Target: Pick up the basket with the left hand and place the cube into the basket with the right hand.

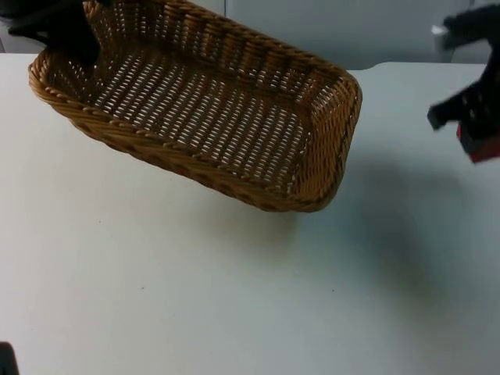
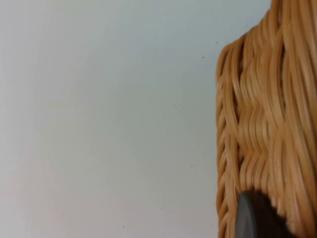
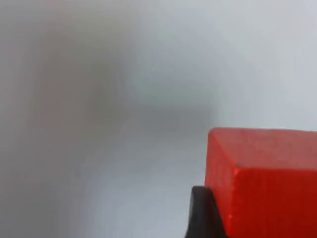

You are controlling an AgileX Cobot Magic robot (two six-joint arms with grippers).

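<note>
A long woven wicker basket (image 1: 328, 168) hangs tilted above the table in the top view, its open side toward the camera. My left gripper (image 1: 69, 37) is shut on the basket's rim at its far left end. In the left wrist view the basket's woven wall (image 2: 267, 124) stands close against a black fingertip (image 2: 255, 218). My right gripper (image 1: 478, 137) is at the right edge, raised off the table and shut on a red cube (image 1: 486, 148). The right wrist view has the cube (image 3: 267, 183) pressed against a black fingertip (image 3: 200, 215). The basket is empty inside.
The white table top (image 1: 195, 289) spreads below the basket and carries its soft shadow. A grey partition wall (image 1: 375, 31) closes the back. A small dark object (image 1: 6, 359) sits at the lower left corner.
</note>
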